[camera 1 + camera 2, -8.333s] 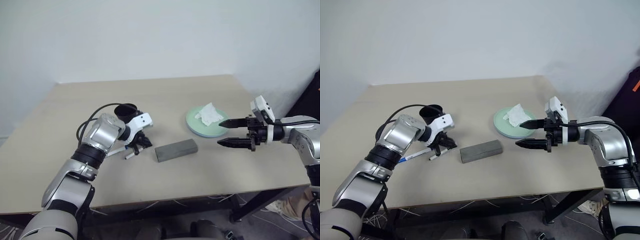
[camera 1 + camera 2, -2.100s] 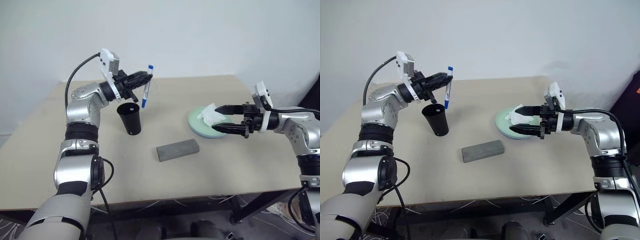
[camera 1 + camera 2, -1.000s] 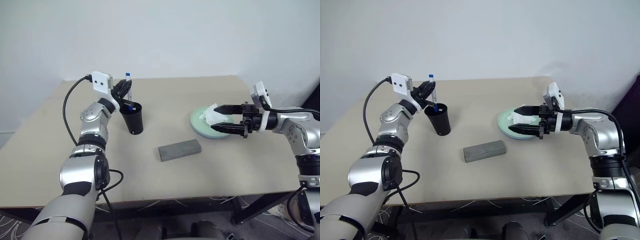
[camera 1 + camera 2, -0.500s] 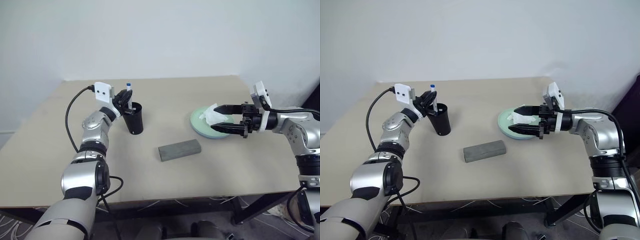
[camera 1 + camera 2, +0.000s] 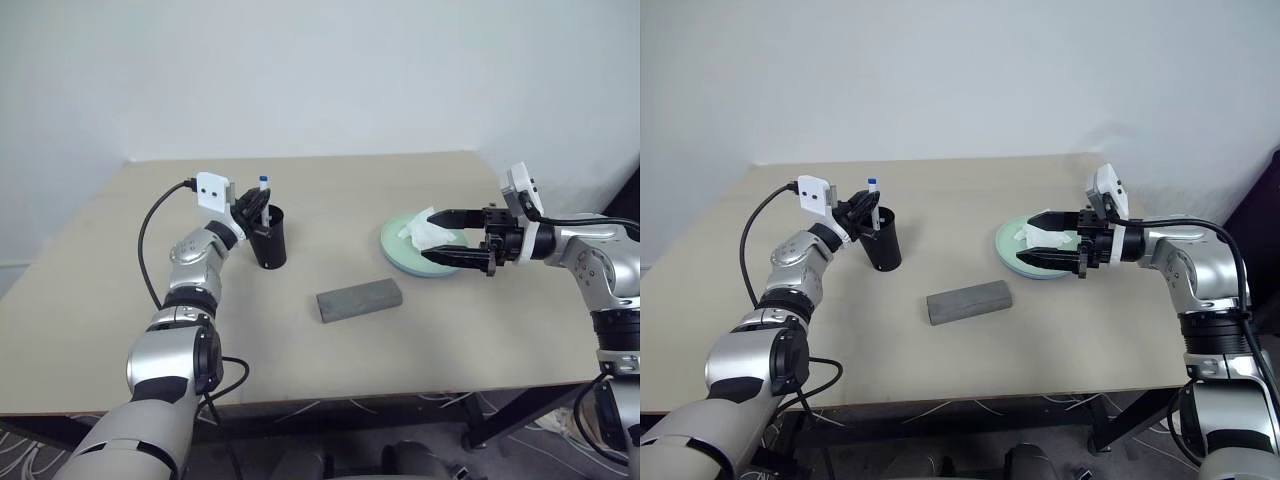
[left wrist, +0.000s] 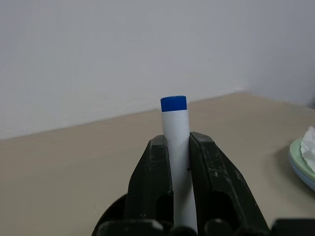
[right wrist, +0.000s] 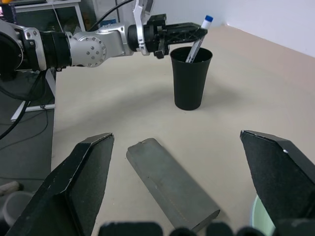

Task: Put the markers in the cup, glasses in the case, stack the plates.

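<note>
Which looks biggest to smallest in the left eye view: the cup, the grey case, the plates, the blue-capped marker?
1. plates, a stack partly hidden by the tissue and the right gripper.
2. grey case, close behind in spread.
3. cup.
4. blue-capped marker, mostly inside the cup at the left gripper.

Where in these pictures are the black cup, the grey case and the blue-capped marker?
cup (image 5: 270, 245): left eye view, on its outer wall.
case (image 5: 359, 299): left eye view, middle of its top face.
marker (image 6: 174, 103): left wrist view, on its blue cap.
</note>
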